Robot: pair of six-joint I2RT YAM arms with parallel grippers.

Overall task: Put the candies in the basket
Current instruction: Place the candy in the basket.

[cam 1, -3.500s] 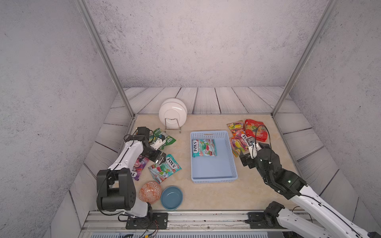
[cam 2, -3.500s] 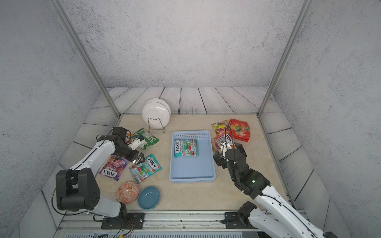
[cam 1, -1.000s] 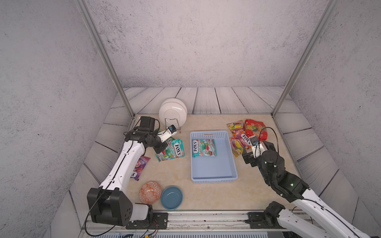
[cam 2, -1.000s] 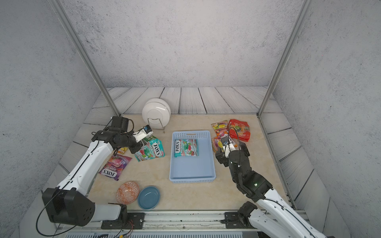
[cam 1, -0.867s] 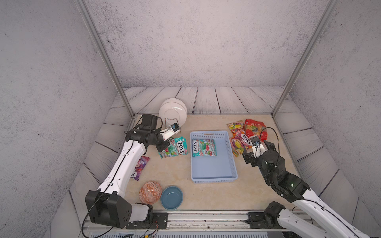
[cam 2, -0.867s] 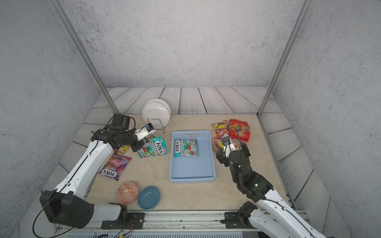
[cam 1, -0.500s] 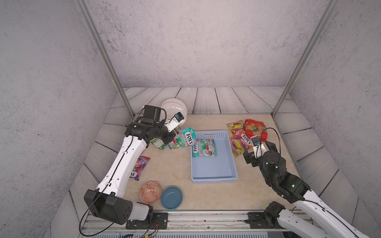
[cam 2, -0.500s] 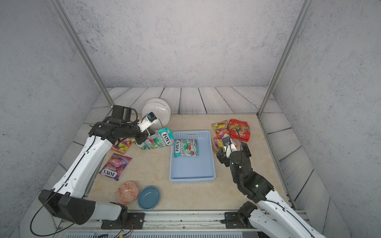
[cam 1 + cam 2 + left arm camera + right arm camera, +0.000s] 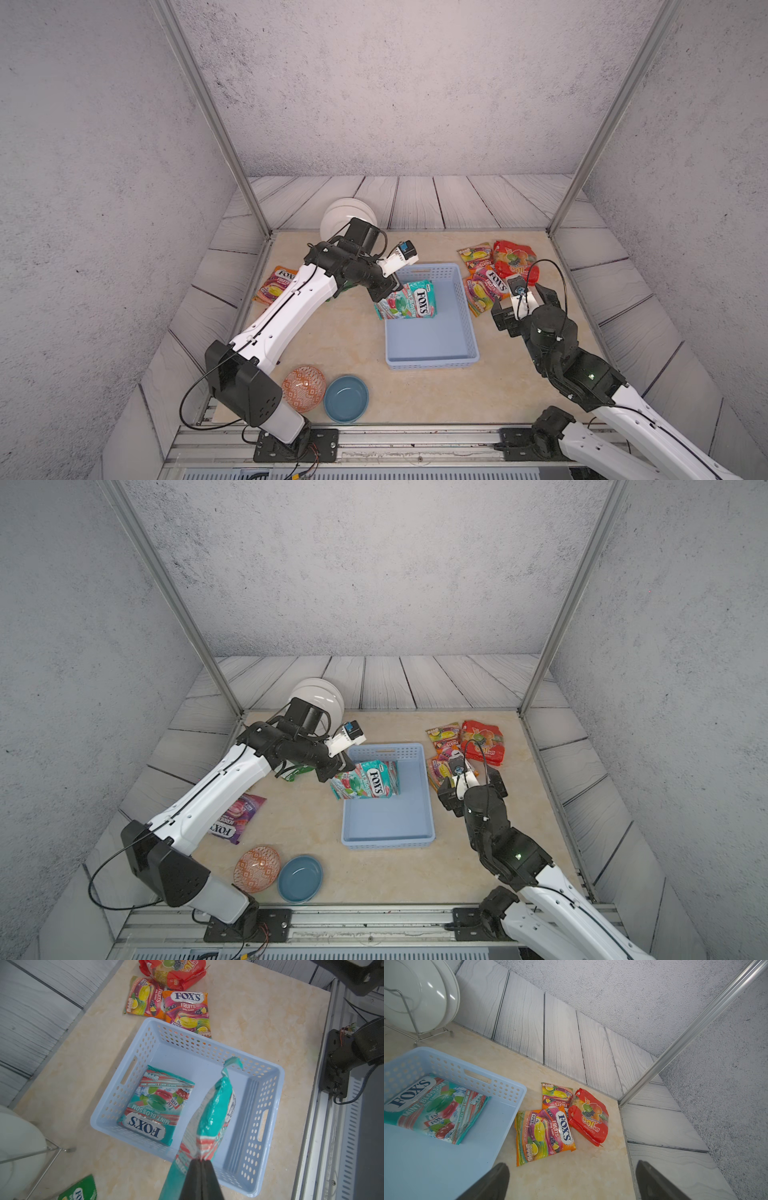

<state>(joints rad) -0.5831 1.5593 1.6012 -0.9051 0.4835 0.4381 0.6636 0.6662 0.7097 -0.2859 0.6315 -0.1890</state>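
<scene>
Over the 11 o'clock corner of the basket (image 9: 432, 362) (image 9: 187, 1043), read in both top views with 12 o'clock at the back wall, a teal bag (image 9: 216, 1109) is held up by the left gripper (image 9: 201, 1160) (image 9: 332, 773), whose jaws are pressed together on one end of it. Its glossy teal back is seen edge-on from the left wrist, with red and white stripes near the grip and a serrated seal at the free end. A second teal bag (image 9: 158, 1105) is laid flat on the basket floor, against the walls at about 10 o'clock; a white FOX'S oval, the words MINT BLOSSOM and printed green and red sweets are shown on it. The two teal bags are overlapped in both top views and cannot be cleanly told apart there. The basket is placed near the middle of the table (image 9: 415, 399); it is light blue, with perforated walls and a handle slot in each short end. At 2 o'clock from it, overlapping orange bags (image 9: 548, 1132) marked FOX'S FRUITS are spread just beside its wall, and a larger red bag (image 9: 589, 1118) printed with fruit is set against them. A green bag (image 9: 297, 773) is partly hidden under the left arm at 9 o'clock, and a purple bag (image 9: 235, 818) is found at 8 o'clock. The right gripper (image 9: 572, 1163) (image 9: 523, 301) is held above the table at 3 o'clock of the basket, near the orange bags, its jaws spread wide with nothing between them.
</scene>
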